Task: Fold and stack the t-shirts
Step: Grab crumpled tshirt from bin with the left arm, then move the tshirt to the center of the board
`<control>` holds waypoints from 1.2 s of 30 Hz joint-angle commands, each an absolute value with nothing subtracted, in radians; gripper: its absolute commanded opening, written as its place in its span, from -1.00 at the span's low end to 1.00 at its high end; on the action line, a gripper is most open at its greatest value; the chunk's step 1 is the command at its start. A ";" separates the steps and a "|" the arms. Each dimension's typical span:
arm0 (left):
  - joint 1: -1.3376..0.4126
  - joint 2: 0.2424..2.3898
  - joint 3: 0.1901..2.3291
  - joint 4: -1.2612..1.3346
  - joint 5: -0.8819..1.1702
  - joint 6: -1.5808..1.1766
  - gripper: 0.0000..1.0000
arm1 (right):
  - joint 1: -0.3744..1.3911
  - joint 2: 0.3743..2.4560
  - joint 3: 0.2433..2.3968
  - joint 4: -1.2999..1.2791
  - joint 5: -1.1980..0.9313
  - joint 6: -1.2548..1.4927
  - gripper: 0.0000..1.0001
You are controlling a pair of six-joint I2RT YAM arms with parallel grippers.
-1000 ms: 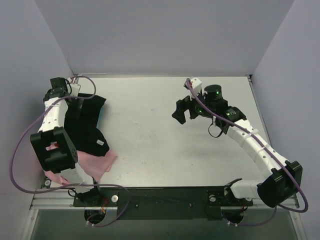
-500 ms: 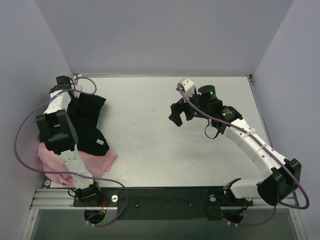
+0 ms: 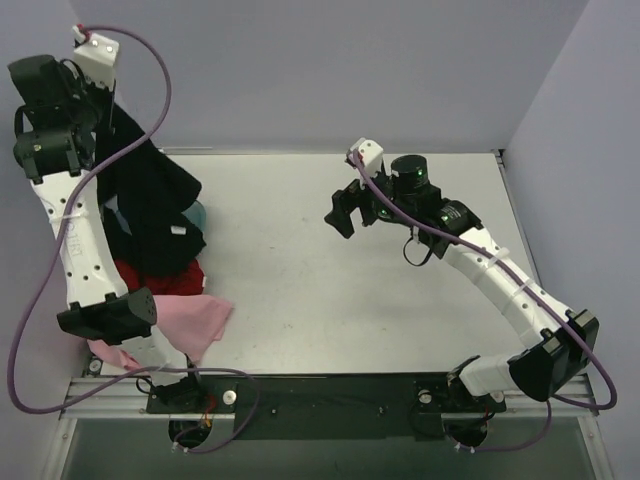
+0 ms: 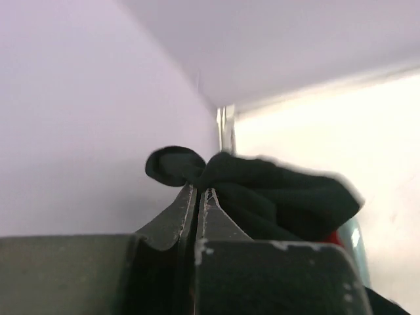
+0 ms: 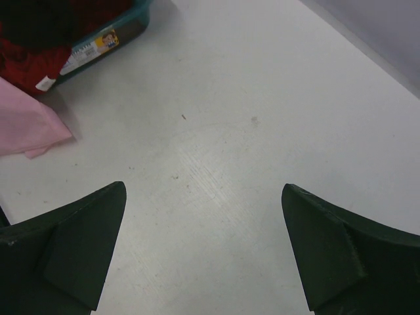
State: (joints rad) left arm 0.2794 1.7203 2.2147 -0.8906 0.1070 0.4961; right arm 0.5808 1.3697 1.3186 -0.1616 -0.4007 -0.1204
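Nearest me, at the tabletop's (image 3: 330, 300) front-left corner, the pink shirt (image 3: 195, 320) lies flat and loosely spread, one corner pointing out toward the middle. Just behind it, and touching it, sits the red shirt (image 3: 160, 278) in a crumpled heap that shows no clear direction. It is bunched against the teal tub (image 5: 115, 36) (whether it lies in the tub or over its rim I cannot tell).

The black shirt (image 3: 150, 200) hangs as a long drape over that heap. Its long axis runs from a pinched end high at the far left, against the wall, down and rightward to a wide lower end resting on the red cloth. It is plain dark and deeply folded, with a small white tag showing near the bottom; no print can be seen.

Out over the bare middle of the tabletop, well apart from all the cloth, the right fingers (image 5: 79, 249) stand spread wide with nothing between them, and they point toward the pile on the left.

Farthest and highest, the left fingers (image 4: 174, 220) are pressed tight together on a bunched end of the black shirt, a small knot of cloth poking out past their tips.
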 commanded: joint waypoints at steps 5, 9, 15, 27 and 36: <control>0.013 1.677 2.569 -0.874 0.462 0.374 -1.00 | 0.589 1.275 1.428 -0.011 -0.350 0.035 1.00; -0.283 1.697 2.605 -0.951 0.471 0.385 -1.00 | 0.577 1.218 1.427 -0.011 -0.269 0.104 1.00; -0.459 1.753 2.615 -0.916 0.512 0.272 -1.00 | 0.390 1.082 1.323 -0.060 -0.215 0.248 1.00; -0.469 1.763 1.987 -0.669 0.439 0.038 -1.00 | 0.291 1.080 1.189 -0.445 -0.179 0.101 0.96; -0.289 1.934 1.871 -0.566 0.417 0.092 -1.00 | 0.429 1.320 1.271 -0.662 -0.184 0.135 0.81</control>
State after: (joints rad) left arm -0.4065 1.8935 1.8050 -0.6930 0.4042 0.0822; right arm 0.3210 1.2282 1.1954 -0.5079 -0.1860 0.1303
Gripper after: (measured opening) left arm 0.034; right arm 0.924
